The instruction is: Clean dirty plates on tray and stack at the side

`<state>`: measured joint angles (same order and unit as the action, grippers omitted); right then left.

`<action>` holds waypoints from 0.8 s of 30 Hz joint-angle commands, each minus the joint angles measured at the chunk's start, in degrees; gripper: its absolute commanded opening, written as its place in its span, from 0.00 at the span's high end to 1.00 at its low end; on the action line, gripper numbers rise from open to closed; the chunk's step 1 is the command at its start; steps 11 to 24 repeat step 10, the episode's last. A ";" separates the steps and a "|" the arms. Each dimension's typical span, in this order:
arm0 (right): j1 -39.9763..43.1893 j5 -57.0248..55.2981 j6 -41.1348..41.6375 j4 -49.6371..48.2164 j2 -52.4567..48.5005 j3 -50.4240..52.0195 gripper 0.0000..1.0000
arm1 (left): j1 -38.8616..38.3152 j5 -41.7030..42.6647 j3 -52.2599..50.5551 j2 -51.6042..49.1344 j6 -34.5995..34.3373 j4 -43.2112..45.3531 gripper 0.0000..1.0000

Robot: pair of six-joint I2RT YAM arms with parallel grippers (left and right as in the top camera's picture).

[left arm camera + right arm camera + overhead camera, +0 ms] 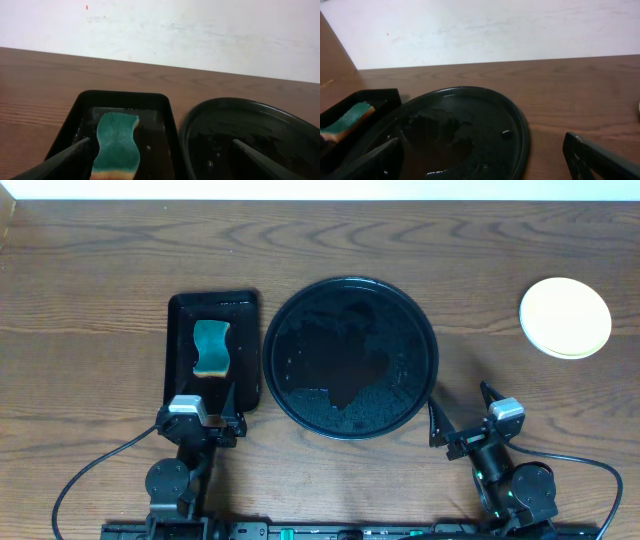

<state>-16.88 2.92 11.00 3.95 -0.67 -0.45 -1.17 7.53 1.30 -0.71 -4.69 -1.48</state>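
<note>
resting right of the large round glossy black tray (300,310), the small round pale yellow plate (565,318) lay well apart from both grippers; left gripper (162,141) and right gripper (459,396) hung with fingers wide, empty.

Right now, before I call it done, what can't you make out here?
Overhead: only a pale yellow plate shows at the side; anything stacked beneath it is hidden by it.
Right wrist: that plate is cut off by the right edge, at most a sliver.
Left wrist: the near end of the sponge is cut off by the bottom edge.
All views: shiny patches on the round tray, water or residue, cannot be told.
</note>
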 commanded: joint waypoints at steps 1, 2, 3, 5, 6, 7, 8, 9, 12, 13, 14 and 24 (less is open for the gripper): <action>0.72 -0.07 -0.81 0.13 0.39 0.13 0.01 | 0.24 0.81 -1.07 0.11 -0.48 -1.70 0.14; 0.72 -0.07 -0.81 0.13 0.39 0.13 0.01 | 0.24 0.81 -1.07 0.11 -0.48 -1.70 0.14; 0.72 -0.07 -0.81 0.13 0.39 0.13 0.01 | 0.24 0.81 -1.07 0.11 -0.48 -1.70 0.15; 0.72 -0.07 -0.81 0.13 0.39 0.13 0.01 | 0.24 0.81 -1.07 0.11 -0.48 -1.70 0.14; 0.72 -0.04 -0.81 0.13 0.39 0.13 0.01 | 0.24 0.81 -1.07 0.11 -0.48 -1.70 0.14; 0.72 -0.07 -0.81 0.13 0.37 0.13 0.01 | 0.24 0.81 -1.07 0.11 -0.48 -1.70 0.14; 0.72 -0.07 -0.81 0.13 0.37 0.13 0.01 | 0.24 0.81 -1.07 0.11 -0.48 -1.70 0.14; 0.72 -0.07 -0.81 0.13 0.37 0.13 0.01 | 0.24 0.81 -1.07 0.11 -0.48 -1.70 0.14; 0.72 -0.07 -0.81 0.13 0.39 0.13 0.01 | 0.24 0.81 -1.07 0.11 -0.48 -1.70 0.14; 0.72 -0.07 -0.81 0.13 0.39 0.13 0.01 | 0.24 0.81 -1.07 0.11 -0.48 -1.70 0.14; 0.72 -0.07 -0.81 0.13 0.39 0.13 0.01 | 0.24 0.81 -1.07 0.11 -0.48 -1.70 0.14; 0.72 -0.07 -0.81 0.13 0.39 0.13 0.01 | 0.24 0.81 -1.07 0.11 -0.48 -1.70 0.14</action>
